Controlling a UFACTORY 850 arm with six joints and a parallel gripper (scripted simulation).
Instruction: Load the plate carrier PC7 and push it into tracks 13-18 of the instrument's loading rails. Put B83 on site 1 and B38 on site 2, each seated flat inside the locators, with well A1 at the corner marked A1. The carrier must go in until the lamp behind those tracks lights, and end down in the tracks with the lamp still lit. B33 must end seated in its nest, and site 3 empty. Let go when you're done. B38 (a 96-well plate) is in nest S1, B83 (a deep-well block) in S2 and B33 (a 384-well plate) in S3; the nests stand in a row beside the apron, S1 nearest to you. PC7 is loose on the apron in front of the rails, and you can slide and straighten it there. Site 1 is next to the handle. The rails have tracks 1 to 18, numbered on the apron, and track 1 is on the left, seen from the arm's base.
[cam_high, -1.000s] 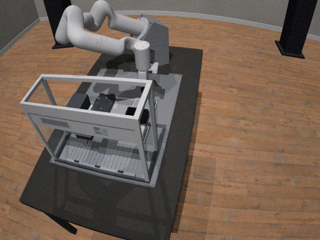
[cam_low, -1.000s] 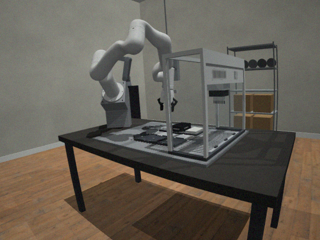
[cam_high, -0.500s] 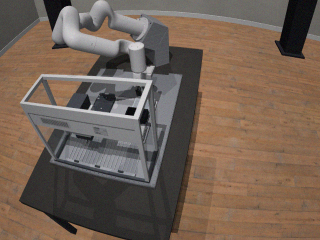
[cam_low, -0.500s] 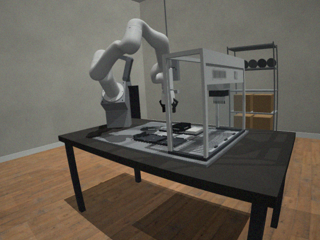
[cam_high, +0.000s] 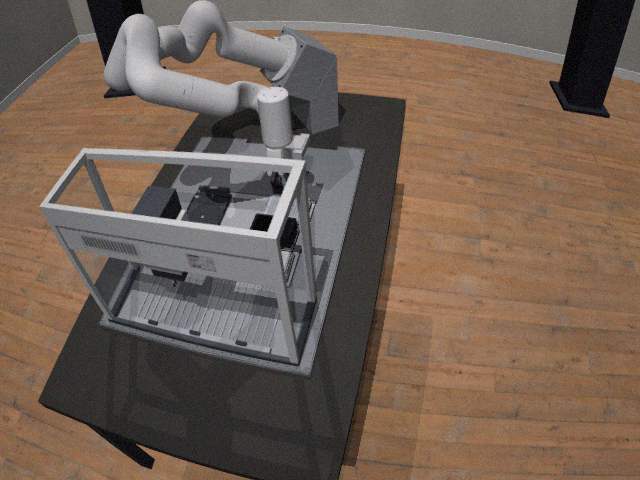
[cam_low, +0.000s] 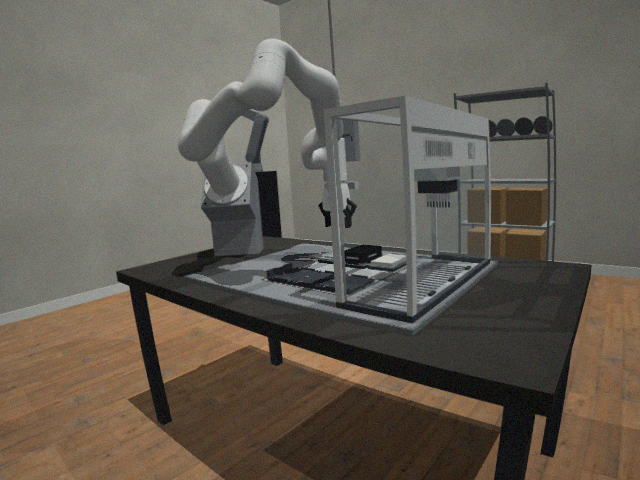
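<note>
My gripper (cam_low: pixel 337 213) (cam_high: pixel 279 181) is open and empty. It hangs well above the row of nests, beside the instrument frame's near post; in the overhead view it shows past the frame's top bar. The black deep-well block B83 (cam_low: pixel 362 252) sits in its nest below and a little beyond the gripper. The white plate B33 (cam_low: pixel 388 259) sits in the nest after it. B38 is mostly hidden behind the frame post. The dark plate carrier PC7 (cam_low: pixel 305 276) (cam_high: pixel 206 206) lies flat on the apron in front of the rails, and its sites look empty.
The white instrument frame (cam_high: pixel 170 206) stands over the rails (cam_high: pixel 206 315), and its posts and top bar cross the space near the nests. A black pipetting head (cam_low: pixel 437 187) hangs inside. The arm's base (cam_low: pixel 232 217) stands at the table's far end.
</note>
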